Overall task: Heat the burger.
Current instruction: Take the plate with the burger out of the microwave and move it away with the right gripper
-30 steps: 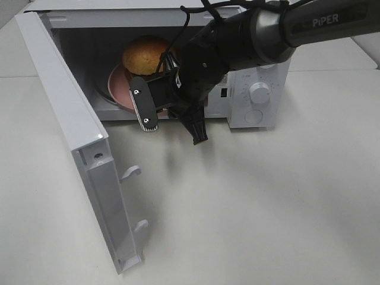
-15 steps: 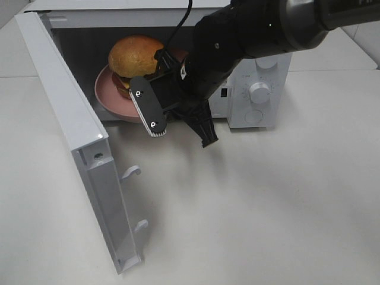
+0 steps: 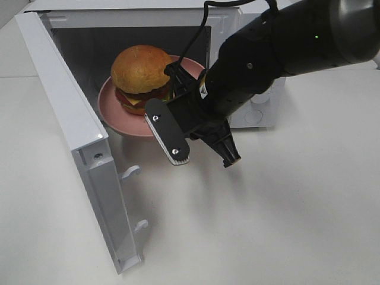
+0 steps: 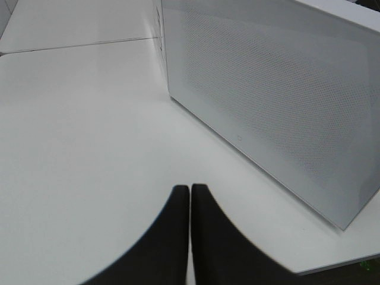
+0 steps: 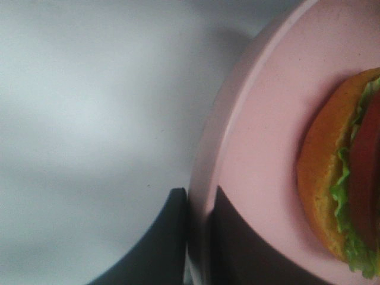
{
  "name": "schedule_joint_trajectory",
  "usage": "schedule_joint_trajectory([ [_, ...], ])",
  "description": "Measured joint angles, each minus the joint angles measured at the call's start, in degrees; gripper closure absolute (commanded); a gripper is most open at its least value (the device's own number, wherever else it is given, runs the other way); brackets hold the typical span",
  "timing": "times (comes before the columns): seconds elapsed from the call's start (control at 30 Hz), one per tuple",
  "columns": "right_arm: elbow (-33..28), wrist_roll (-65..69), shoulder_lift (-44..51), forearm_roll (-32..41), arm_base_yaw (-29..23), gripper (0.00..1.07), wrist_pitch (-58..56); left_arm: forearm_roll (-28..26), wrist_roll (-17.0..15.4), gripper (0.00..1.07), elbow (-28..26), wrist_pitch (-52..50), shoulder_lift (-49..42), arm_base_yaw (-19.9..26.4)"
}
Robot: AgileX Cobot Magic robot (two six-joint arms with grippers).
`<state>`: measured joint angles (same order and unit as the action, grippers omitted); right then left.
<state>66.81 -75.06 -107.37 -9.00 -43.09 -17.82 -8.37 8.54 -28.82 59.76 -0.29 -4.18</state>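
Note:
The burger, with golden bun, dark patty, lettuce and cheese, sits on a round pink plate at the mouth of the open white microwave. My right gripper is shut on the plate's right rim and holds it up. In the right wrist view its two dark fingers pinch the plate rim, with the burger at the edge. My left gripper is shut and empty, high over the table beside the outer face of the microwave door.
The microwave door stands wide open at the left, with two latch hooks sticking out. The control panel with knobs is behind my right arm. White table spreads in front.
My right gripper has moved toward the front and right with the plate. The plate and burger have come from deep inside the microwave to its opening.

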Motion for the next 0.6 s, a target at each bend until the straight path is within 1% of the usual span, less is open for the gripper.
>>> schedule_joint_trajectory([
  [0.07,-3.8,-0.1,2.1,-1.3,0.0,1.07,0.3,0.0,0.0,1.06,0.0,0.0,0.0,0.0],
  [0.13,-4.7,-0.1,2.4,-1.3,0.0,1.07,0.4,0.0,0.0,1.06,0.0,0.0,0.0,0.0],
  [0.17,-7.0,-0.1,3.8,-1.4,0.0,1.07,1.4,0.0,0.0,1.06,0.0,0.0,0.0,0.0],
  [0.27,-8.1,-0.1,4.4,-1.4,0.0,1.07,1.8,0.0,0.0,1.06,0.0,0.0,0.0,0.0],
  [0.33,-12.4,-0.1,7.8,-1.4,0.0,1.07,4.6,0.0,0.0,1.06,0.0,0.0,0.0,0.0],
  [0.37,-12.4,-0.1,7.8,-1.4,0.0,1.07,4.6,0.0,0.0,1.06,0.0,0.0,0.0,0.0],
  [0.4,-14.5,-0.1,9.3,-1.4,0.0,1.07,5.9,0.0,0.0,1.06,0.0,0.0,0.0,0.0],
  [0.43,-14.5,-0.1,9.3,-1.4,0.0,1.07,5.9,0.0,0.0,1.06,0.0,0.0,0.0,0.0],
  [0.5,-17.6,-0.1,11.1,-1.4,-0.1,1.07,6.3,0.0,0.0,1.06,0.0,0.0,0.0,0.0],
  [0.57,-18.5,-0.1,11.6,-1.4,-0.1,1.07,6.3,0.0,0.0,1.06,0.0,0.0,0.0,0.0],
  [0.6,-20.3,0.0,12.5,-1.4,-0.1,1.07,6.1,0.0,0.0,1.06,0.0,0.0,0.0,0.0],
])
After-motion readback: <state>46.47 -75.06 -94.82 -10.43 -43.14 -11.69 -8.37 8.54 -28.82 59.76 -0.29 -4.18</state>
